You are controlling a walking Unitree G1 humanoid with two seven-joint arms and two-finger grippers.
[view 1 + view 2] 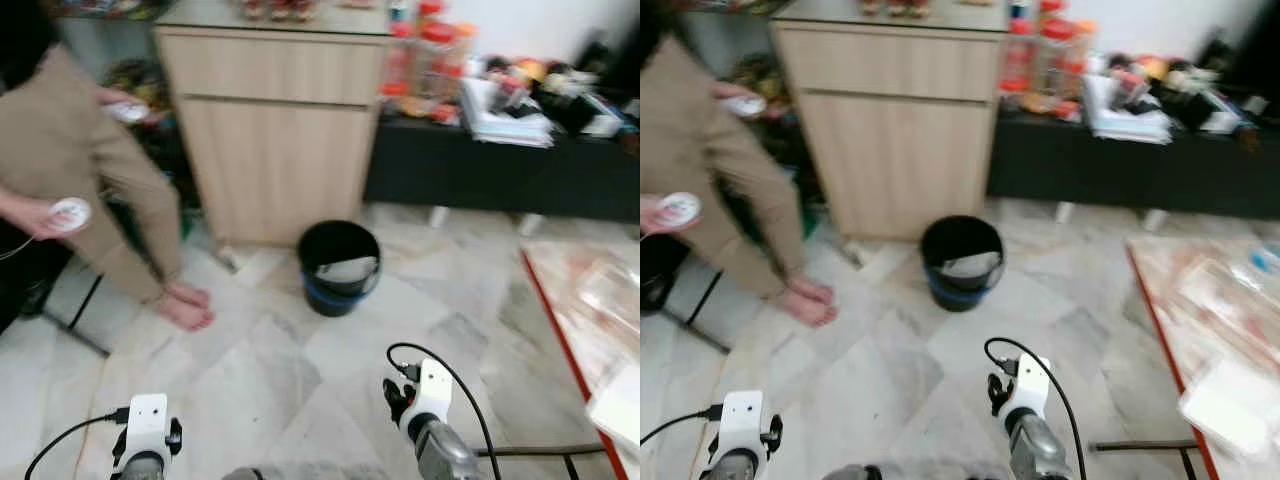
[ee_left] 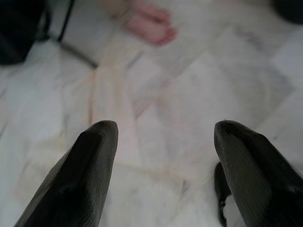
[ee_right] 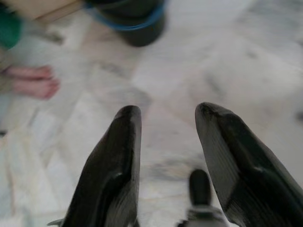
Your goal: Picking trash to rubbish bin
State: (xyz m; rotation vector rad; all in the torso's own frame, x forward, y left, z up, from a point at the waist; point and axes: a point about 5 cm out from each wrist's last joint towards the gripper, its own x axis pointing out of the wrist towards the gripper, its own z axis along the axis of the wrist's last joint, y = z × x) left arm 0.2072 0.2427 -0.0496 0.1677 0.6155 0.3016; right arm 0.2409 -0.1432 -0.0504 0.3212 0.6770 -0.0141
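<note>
Wrist views show both grippers' fingers (image 2: 94, 175) (image 3: 118, 165) spread wide over blurry floor (image 2: 189, 94) (seemingly holding nothing).

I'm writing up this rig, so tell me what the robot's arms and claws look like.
Both arms end in silver wrists carrying white boxy modules with looping black cables. The left claw and right claw each have two long, black, tapered fingers with a finely ribbed inner surface.

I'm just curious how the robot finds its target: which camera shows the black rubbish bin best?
The left eye view: the whole rubbish bin stands on the floor before the wooden cabinet, its open top and pale contents visible. The right eye view shows it much the same. The right wrist view catches just its lower part, blurred.
</note>
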